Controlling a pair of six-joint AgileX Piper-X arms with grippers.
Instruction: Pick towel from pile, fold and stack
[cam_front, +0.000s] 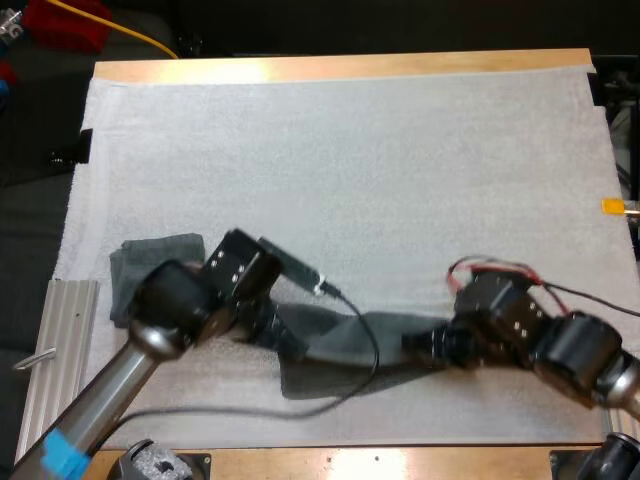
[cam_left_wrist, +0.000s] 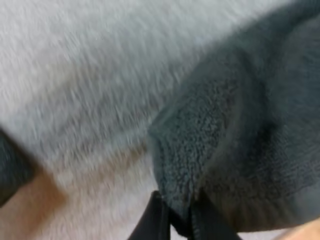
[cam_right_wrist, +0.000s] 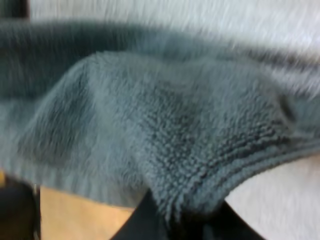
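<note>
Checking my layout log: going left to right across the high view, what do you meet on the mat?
Folded towel → left gripper, clamped on one end of the stretched towel → stretched towel → right gripper, clamped on its other end.

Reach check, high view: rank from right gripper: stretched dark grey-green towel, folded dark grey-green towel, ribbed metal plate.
1. stretched dark grey-green towel: held by right gripper
2. folded dark grey-green towel: mat's left
3. ribbed metal plate: left table edge
</note>
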